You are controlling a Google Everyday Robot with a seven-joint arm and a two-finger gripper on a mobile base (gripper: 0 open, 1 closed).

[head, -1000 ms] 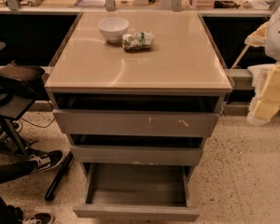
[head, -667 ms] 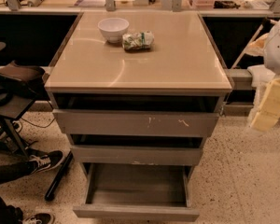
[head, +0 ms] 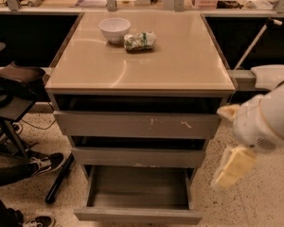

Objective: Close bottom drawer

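Note:
The bottom drawer [head: 138, 215] is pulled well out; its plain grey front sits near the lower edge of the view and its flat floor [head: 139, 188] lies bare. Above it are the mid-width drawer front [head: 137, 157] and the widest front with pale scratches [head: 137, 125], both slightly out. My gripper [head: 233, 167] hangs at the right of the cabinet, beside the middle drawer's right end and above the floor, touching nothing. The white arm [head: 267, 117] rises behind it.
A white bowl [head: 114, 29] and a crumpled green packet [head: 139, 40] sit on the cabinet's tan top [head: 142, 65]. A chair [head: 9, 86] and a person's sneakers [head: 45, 163] are at the left. Speckled floor [head: 255, 202] lies to the right.
My arm and gripper have swung down and leftward from the right edge, now closer to the cabinet's right side and lower. The drawers have not moved.

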